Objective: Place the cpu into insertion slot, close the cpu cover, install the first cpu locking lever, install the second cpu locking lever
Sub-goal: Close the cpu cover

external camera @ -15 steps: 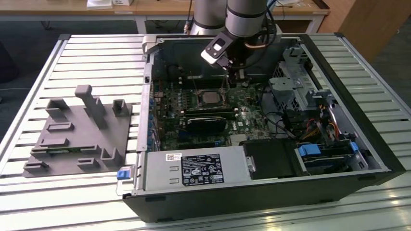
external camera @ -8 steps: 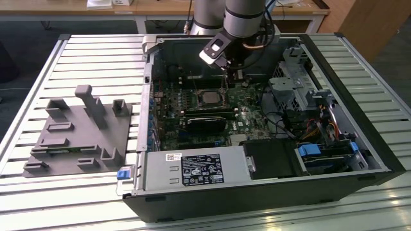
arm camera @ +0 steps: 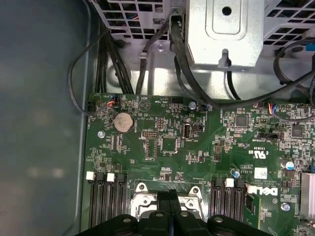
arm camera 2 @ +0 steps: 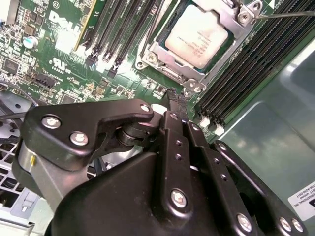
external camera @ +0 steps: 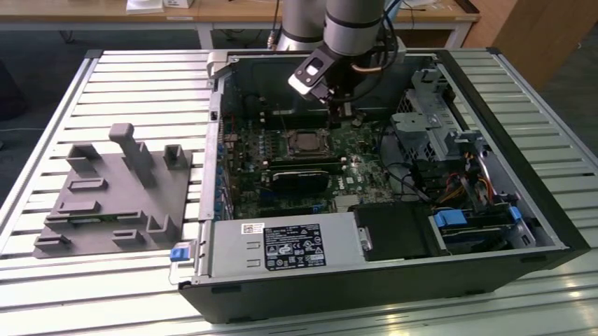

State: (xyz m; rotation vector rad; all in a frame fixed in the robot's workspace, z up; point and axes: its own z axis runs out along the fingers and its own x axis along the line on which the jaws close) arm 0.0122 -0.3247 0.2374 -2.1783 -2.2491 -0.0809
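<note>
While poised inside the open computer case point(external camera: 374, 301), set on the slatted table point(external camera: 140, 77) toward the exterior view's right edge, seems to be at the lever stage of the job, not the placing stage. Reaches in with the arm point(external camera: 351, 28) from over the table's far edge and stops just beyond the socket. Holds the fingers point(arm camera 2: 172, 128) pressed together with nothing between them, tips just beside one corner of the socket frame, apparently clear of it.

Works hemmed in on several sides: case wall toward the table's far edge, drive cage point(external camera: 425, 126) and cables point(external camera: 439, 182) toward the exterior view's right, memory slots point(arm camera 2: 256, 64) flanking the socket. Has open room mainly straight up, and low over the green motherboard point(arm camera: 197, 147).

Finds the insertion slot point(external camera: 304, 133) already filled, with the cpu point(arm camera 2: 197, 37) lying flat in it, silvery top up, and the cpu cover point(arm camera 2: 162, 55) down around it by the look of things. Cannot tell the latched or unlatched state of either locking lever. Notes a thin lever rod point(arm camera 2: 285, 14) running off past one cover corner.

Would call, as a judgement, for a fine, low approach to that rod, with closed tips kept off the cover's edges and the white slot latches point(arm camera 2: 204, 120), and no scraping of the board.
</note>
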